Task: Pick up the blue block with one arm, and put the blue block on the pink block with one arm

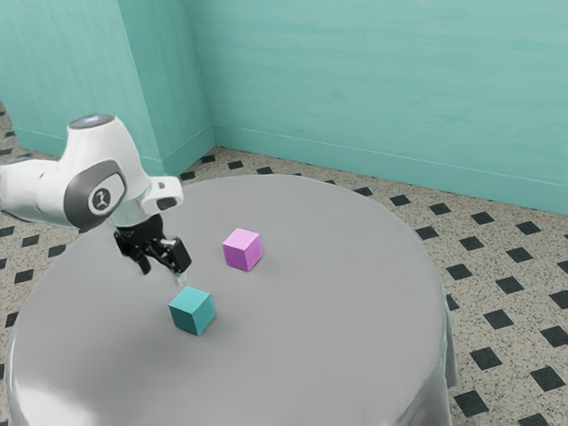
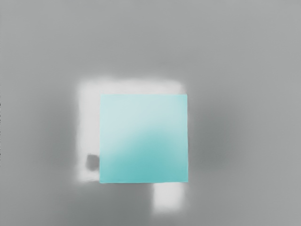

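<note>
With our black two-finger gripper [image 1: 167, 269] hovering, jaws apart, over the small blue cube [image 1: 193, 310] near the pink cube [image 1: 242, 248], we should descend straight, keeping it centred, then close.

No word, number or brand name can be read anywhere in either view. The one sign stands on the arm [image 1: 53, 191]: a dark grey round cap [image 1: 99, 198] on the side of its joint bears a small white mark. It looks like a short bent stroke with a dot, possibly a maker's logo. It is too small in the exterior view to tell whether it is a letter or a figure.
</note>
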